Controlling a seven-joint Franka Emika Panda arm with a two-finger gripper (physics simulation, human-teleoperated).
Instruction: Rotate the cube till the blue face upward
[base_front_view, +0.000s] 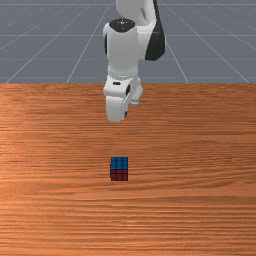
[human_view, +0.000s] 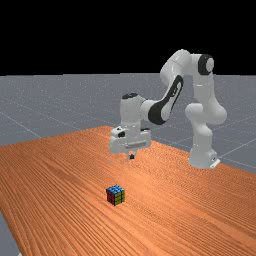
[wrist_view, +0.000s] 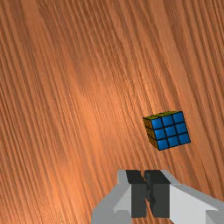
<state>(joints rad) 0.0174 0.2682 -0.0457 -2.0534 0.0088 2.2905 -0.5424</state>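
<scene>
Claw (human_view: 131, 157) pressed together, empty. Cube (base_front_view: 119, 169) on counter (base_front_view: 50, 150), below claw, farther from arm's base; blue face (wrist_view: 170, 130) up. Judgement: goal met; best keep claw high, clear of cube.

Table (base_front_view: 50, 210) of orange-brown wood, streaked grain. Grey floor (base_front_view: 45, 55), pale gridlines, beyond its far edge. Black backdrop (human_view: 100, 35) above

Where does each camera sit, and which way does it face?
Front view: across the table, facing the white arm; its forward part shows.
Far view: farther off, looking over the table; the whole arm shows.
Wrist view: on the gripper, looking down past both fingers.
Front and far views share the puzzle cube's blue top and red side.
</scene>
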